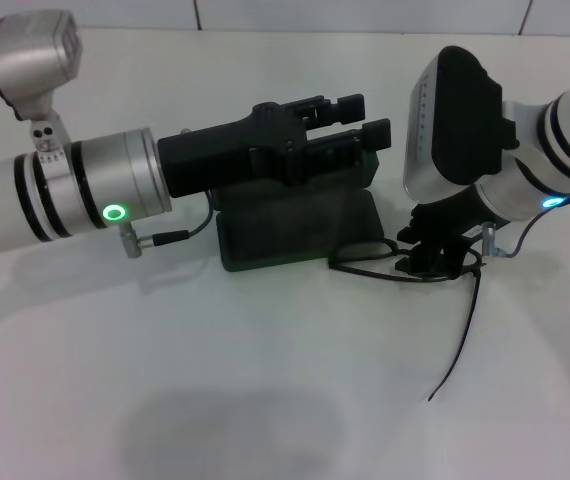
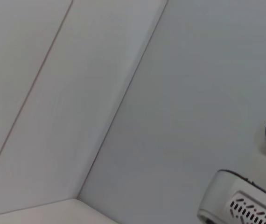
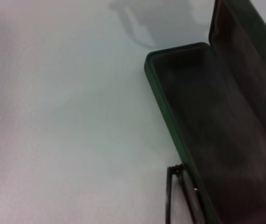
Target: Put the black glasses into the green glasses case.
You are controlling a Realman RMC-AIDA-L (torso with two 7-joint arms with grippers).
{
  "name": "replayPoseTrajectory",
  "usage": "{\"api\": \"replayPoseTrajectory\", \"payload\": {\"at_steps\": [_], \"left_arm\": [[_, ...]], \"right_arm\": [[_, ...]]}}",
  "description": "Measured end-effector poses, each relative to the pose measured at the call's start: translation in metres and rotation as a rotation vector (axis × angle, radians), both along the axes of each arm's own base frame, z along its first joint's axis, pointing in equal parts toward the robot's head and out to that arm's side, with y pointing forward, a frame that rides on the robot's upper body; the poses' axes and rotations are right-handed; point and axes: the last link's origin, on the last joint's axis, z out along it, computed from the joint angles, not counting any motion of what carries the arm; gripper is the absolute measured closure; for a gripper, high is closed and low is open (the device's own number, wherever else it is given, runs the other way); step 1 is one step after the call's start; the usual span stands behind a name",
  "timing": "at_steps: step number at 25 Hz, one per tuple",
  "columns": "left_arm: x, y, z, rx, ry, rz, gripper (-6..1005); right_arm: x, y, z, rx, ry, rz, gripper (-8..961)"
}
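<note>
The green glasses case (image 1: 285, 235) lies open at the table's middle, its dark lining (image 3: 212, 126) bare and its lid upright. My left gripper (image 1: 353, 120) reaches in from the left high above the case, part open and holding nothing. The black glasses (image 1: 361, 262) sit just right of the case's right end, close to its rim (image 3: 182, 198). One temple arm (image 1: 460, 340) trails toward the front of the table. My right gripper (image 1: 433, 255) is down on the glasses' right side, part open around the frame.
White tabletop (image 1: 215, 380) spreads in front of the case. A tiled wall (image 2: 53, 93) runs behind the table. The right arm's white wrist housing (image 2: 245, 200) shows in the left wrist view.
</note>
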Motion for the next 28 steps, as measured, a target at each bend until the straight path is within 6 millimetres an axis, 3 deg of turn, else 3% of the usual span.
{"api": "replayPoseTrajectory", "payload": {"at_steps": [11, 17, 22, 28], "left_arm": [[0.001, 0.001, 0.001, -0.002, 0.002, -0.003, 375], [0.002, 0.002, 0.001, 0.0, 0.003, -0.006, 375], [0.002, 0.002, 0.002, -0.002, 0.002, -0.005, 375], [-0.002, 0.001, 0.005, -0.008, -0.003, 0.003, 375]], "right_arm": [[0.001, 0.002, -0.004, 0.01, 0.005, 0.003, 660], [0.002, 0.002, -0.004, 0.016, 0.008, 0.003, 726], [0.004, 0.001, -0.004, 0.008, 0.004, -0.004, 837], [0.002, -0.005, 0.018, 0.008, 0.053, -0.026, 842]]}}
